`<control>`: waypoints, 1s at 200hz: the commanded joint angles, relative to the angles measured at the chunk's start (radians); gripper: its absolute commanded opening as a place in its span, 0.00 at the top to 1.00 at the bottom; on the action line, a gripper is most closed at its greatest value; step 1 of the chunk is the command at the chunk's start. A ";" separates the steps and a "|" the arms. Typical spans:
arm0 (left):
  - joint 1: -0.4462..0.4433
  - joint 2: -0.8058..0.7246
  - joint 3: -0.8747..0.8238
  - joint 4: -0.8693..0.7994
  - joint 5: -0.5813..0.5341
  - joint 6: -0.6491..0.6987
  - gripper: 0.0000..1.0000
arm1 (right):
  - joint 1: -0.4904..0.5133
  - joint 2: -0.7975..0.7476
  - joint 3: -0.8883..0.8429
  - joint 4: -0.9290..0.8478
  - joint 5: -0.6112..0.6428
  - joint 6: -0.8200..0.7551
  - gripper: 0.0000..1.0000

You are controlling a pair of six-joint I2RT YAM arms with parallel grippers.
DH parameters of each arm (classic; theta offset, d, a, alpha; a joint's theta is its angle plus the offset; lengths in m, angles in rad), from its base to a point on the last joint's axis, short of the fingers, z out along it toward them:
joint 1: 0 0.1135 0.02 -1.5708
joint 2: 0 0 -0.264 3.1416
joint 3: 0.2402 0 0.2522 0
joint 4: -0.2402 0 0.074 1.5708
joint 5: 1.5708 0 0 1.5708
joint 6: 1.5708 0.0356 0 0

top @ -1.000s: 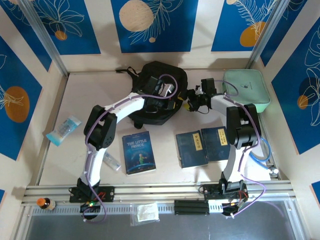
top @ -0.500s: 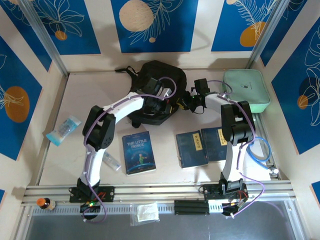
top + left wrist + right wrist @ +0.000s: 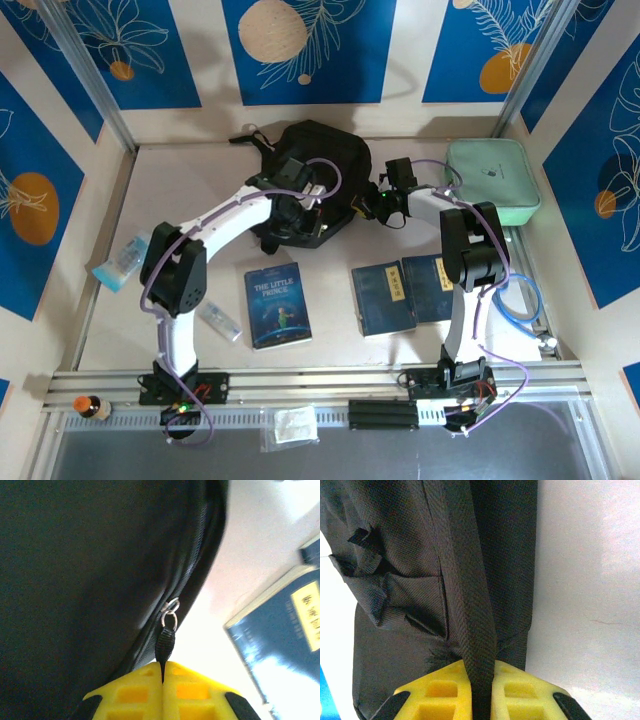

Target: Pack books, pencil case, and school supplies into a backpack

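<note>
Nothing packed yet: left gripper (image 3: 163, 672) pinches the zip pull (image 3: 165, 642), right gripper (image 3: 480, 680) clamps a strap (image 3: 465, 580) of the far-centre backpack (image 3: 320, 150), while books (image 3: 277, 305) and clear box (image 3: 218, 320) lie near on the surface (image 3: 180, 180).

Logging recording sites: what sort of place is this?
Likely a staged robot test cell: table walled by blue printed panels, two arms on an aluminium rail, backpack and books.

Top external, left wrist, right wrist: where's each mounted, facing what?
Top external: above and behind the arm bases, looking down on the table; both arms show.
Left wrist: on the left arm, facing the backpack; left hand pinches its zipper pull.
Right wrist: on the right arm; right hand clamps a strap.
Shared: the backpack, in all three.
</note>
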 commanded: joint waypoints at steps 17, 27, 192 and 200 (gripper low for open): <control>-0.007 -0.102 -0.031 -0.212 -0.190 0.138 1.00 | -0.017 0.007 -0.009 0.008 0.083 -0.043 0.89; -0.004 -0.119 -0.051 -0.225 -0.211 0.155 1.00 | -0.020 0.010 -0.003 0.003 0.094 -0.046 0.89; -0.133 0.005 0.151 0.216 0.075 0.122 1.00 | -0.084 -0.430 -0.279 -0.233 0.005 0.246 0.27; -0.142 0.025 0.164 0.226 0.087 0.117 1.00 | -0.086 -0.432 -0.293 -0.220 -0.026 0.259 0.24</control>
